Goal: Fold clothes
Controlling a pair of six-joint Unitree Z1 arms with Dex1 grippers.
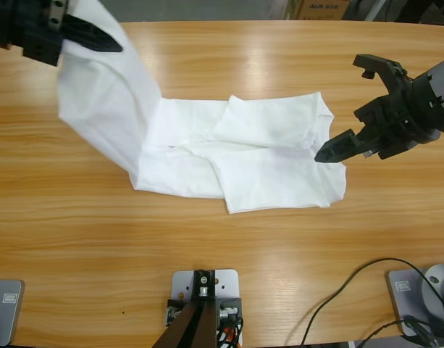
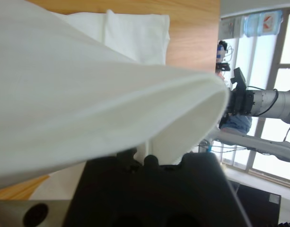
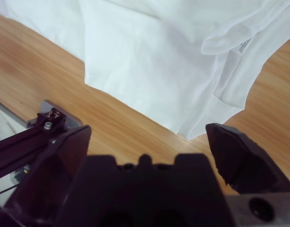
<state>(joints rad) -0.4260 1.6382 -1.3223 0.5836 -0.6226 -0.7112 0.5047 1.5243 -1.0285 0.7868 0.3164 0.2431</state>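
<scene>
The plain white cotton T-shirt [image 1: 243, 156] lies crumpled across the middle of the long wooden table [image 1: 229, 254], most of it flat, with its folded body spreading toward three o'clock. One end is lifted off the wood at ten o'clock, rising in a broad white sheet. That raised end goes into the left gripper [image 1: 91, 32] at the upper corner, black jaws pinched closed on the cloth; in the left wrist view the fabric [image 2: 102, 99] drapes right over the gripper's black body [image 2: 154, 194]. Over at three o'clock the right gripper [image 1: 355, 109] hangs just beside the shirt's edge, jaws spread wide, holding nothing. Its wrist view shows the ribbed collar and a small label [image 3: 244, 45] just ahead of the parted jaws.
</scene>
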